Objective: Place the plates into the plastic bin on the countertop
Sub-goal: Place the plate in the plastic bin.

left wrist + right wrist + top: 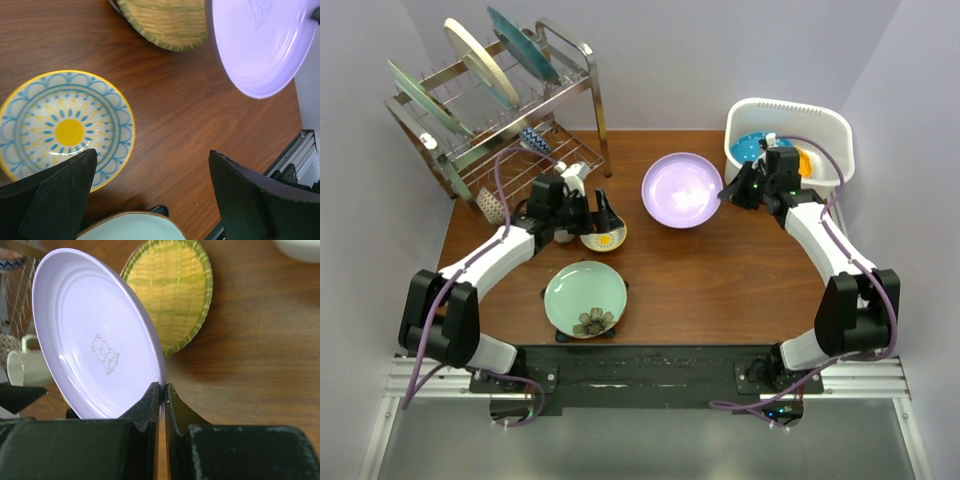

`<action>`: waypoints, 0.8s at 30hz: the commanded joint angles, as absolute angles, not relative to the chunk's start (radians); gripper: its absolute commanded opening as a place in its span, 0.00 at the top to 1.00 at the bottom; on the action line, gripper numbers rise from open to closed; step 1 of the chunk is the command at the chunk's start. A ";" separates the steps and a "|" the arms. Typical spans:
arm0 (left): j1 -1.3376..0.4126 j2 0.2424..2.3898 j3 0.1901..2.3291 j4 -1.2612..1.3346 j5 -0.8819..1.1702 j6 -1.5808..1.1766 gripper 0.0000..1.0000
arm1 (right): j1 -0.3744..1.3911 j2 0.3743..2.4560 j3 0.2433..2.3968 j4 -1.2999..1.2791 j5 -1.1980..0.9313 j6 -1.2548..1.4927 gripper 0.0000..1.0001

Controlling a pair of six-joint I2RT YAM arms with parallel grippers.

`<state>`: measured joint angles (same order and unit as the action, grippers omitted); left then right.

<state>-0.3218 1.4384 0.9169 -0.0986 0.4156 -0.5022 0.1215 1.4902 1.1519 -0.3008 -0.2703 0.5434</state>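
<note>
My right gripper [728, 192] is shut on the right rim of the lavender plate [682, 190], which it holds tilted above the countertop [720, 285]. The right wrist view shows the fingers [150, 402] pinching that rim [95, 340], with a yellow-brown woven plate [172, 290] lying flat behind it. The white plastic bin [825, 118] stands just behind the right gripper, with a blue plate [750, 148] and an orange one [806, 160] inside. A mint green plate [585, 298] rests on a dark star-shaped plate [546, 292] near the front. My left gripper [152, 195] is open over a small white bowl.
A small white bowl with a yellow centre [605, 238] sits just under the left gripper. The metal wire dish rack [490, 130] at the back left holds three upright plates. A white mug [17, 367] stands near it. Walls close in on the left, back and right.
</note>
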 commanded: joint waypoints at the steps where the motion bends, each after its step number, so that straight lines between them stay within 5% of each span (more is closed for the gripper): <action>1: -0.383 1.454 0.969 -0.032 0.425 -0.520 0.02 | 0.086 1.448 1.190 -0.230 -0.255 0.578 1.00; 24: -0.399 1.305 0.902 -0.135 0.324 -0.529 0.02 | -0.118 1.580 1.316 -0.112 -0.266 0.687 1.00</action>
<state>-0.3977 1.3331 0.9108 -0.1165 0.3496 -0.5236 -0.0952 1.5764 1.2297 -0.1787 -0.2634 0.6563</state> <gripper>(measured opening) 0.980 0.057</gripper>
